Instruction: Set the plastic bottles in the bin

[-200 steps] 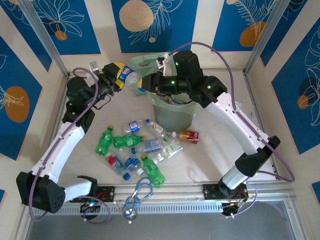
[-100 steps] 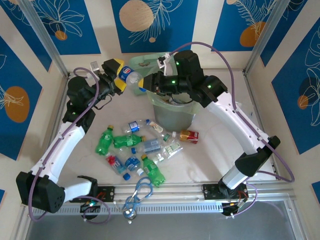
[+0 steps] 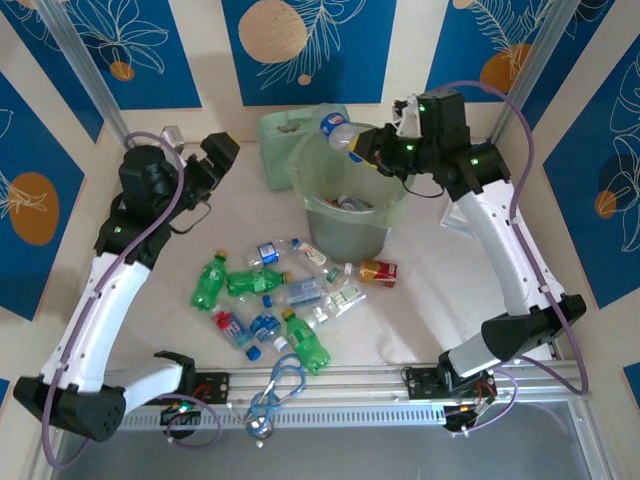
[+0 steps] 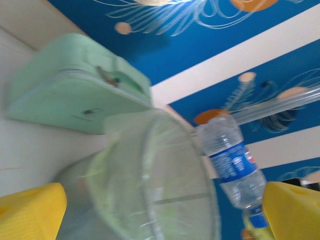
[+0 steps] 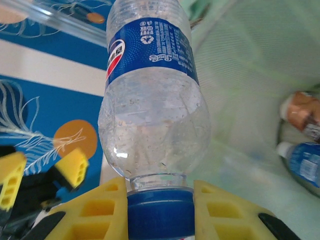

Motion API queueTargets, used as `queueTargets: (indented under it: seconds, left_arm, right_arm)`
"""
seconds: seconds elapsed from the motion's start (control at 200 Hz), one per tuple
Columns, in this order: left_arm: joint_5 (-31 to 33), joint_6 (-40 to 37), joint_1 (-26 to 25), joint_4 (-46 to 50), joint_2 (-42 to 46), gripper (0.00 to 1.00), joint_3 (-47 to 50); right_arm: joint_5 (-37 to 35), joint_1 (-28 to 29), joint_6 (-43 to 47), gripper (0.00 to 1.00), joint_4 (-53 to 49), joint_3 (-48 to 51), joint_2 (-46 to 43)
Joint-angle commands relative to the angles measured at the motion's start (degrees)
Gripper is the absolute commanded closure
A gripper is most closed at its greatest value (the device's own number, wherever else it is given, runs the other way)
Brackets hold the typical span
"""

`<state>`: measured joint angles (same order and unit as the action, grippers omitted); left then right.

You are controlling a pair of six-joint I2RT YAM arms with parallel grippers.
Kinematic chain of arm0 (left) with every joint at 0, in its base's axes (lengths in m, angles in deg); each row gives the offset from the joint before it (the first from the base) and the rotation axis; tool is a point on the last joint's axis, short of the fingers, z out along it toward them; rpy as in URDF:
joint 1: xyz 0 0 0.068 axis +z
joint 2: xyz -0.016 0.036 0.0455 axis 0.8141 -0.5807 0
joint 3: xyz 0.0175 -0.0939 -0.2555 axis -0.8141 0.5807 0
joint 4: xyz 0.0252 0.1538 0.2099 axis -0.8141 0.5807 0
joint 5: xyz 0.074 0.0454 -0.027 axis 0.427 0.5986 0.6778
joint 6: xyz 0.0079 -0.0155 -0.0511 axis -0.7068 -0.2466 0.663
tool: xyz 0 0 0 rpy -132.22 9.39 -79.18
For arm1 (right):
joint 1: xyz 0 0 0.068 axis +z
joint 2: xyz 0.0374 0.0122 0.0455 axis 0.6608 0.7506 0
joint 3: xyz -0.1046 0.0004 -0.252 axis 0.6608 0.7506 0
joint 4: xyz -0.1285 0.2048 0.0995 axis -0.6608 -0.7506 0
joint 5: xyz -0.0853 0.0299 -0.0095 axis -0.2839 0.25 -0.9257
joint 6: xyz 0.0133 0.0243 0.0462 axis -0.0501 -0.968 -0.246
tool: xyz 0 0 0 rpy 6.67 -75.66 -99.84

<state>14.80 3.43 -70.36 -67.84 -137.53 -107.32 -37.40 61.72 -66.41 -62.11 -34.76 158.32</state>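
Note:
A clear plastic bottle [image 3: 336, 128] [image 5: 150, 95] with a blue label hangs tilted over the rim of the bin [image 3: 345, 235], a pale-green translucent bucket. My right gripper [image 3: 358, 147] [image 5: 160, 215] is shut on its blue cap. My left gripper [image 3: 215, 158] [image 4: 160, 215] stands open and empty, to the left of the bin and apart from the bottle [image 4: 232, 160]. Several more plastic bottles [image 3: 280, 295], green, clear and red-labelled, lie in a heap on the table in front of the bin. Inside the bin [image 5: 250, 90] lie two bottles [image 5: 305, 167].
A flat mint-green box [image 3: 285, 135] [image 4: 75, 85] stands just behind and left of the bin. Blue scissors-like loops [image 3: 283, 385] lie at the near edge. Metal frame posts stand at the back corners.
My left gripper has opened, let go of the bottle and drawn back to the left. My right gripper has carried the bottle by its cap to the right, over the bin.

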Motion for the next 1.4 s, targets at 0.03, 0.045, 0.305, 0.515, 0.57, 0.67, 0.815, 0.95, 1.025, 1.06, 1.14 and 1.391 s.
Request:
queueTargets:
  seconds: [0.03, 0.045, 0.305, 0.515, 0.57, 0.67, 0.815, 0.95, 1.025, 1.06, 1.14, 1.391]
  left_arm:
    - [5.73, -10.74, -0.32, 13.72, 3.94, 0.0, 3.78]
    - [5.6, -10.99, -0.32, 14.33, 4.37, 0.0, 4.54]
    - [12.11, -17.77, -0.31, 27.34, 11.21, 0.0, 14.19]
    - [16.42, -20.1, -0.27, 30.87, 12.14, 0.0, 21.27]
    - [17.56, -20.74, -0.24, 31.0, 12.01, 0.0, 22.38]
    - [19.33, -22.14, -0.29, 31.54, 11.14, 0.0, 23.75]
    - [21.9, -24.35, -0.23, 32.8, 9.98, 0.0, 25.04]
    - [23.63, -25.28, -0.23, 33.68, 8.07, 0.0, 26.21]
    - [23.5, -24.91, -0.23, 33.03, 6.54, 0.0, 26.68]
    - [23.64, -24.39, -0.15, 32.37, 5.47, 0.0, 26.81]
    - [23.04, -24.62, 0.02, 29.8, 2.27, 0.0, 27.2]
    - [23.74, -26.42, 1.16, 23.6, -10.07, 0.01, 25.63]
  right_arm:
    - [3.74, -2.02, 3.95, 0.83, -5.51, 1.99, 1.11]
    - [4.05, -2.05, 4.24, 0.83, -5.76, 1.87, 1.43]
    - [2.21, -0.17, 7.81, 0.8, -11.53, -2.32, 7.78]
    - [0.5, 0.38, 7.46, 0.41, -11.2, -3.16, 8.45]
    - [-0.17, 0.46, 7.6, 0.36, -11.44, -4.13, 8.25]
    - [-1.56, 0.65, 7.82, 0.25, -11.88, -5.6, 7.24]
    - [-3.09, 1.55, 7.22, 0.24, -11.84, -6.02, 4.11]
    - [-3.93, 3.64, 5.36, 0.23, -8.89, -2.46, -1.04]
    - [-4.03, 4.93, 4.18, 0.23, -6.99, 0.18, -3.73]
    - [-4.17, 5.63, 3.56, 0.23, -6.29, 1.33, -4.77]
    - [-4.99, 7.7, 2.77, 0.23, -4.8, 3.97, -6.79]
    - [-7.39, 12.69, 0.11, 0.22, -2.4, 10.52, -10.24]
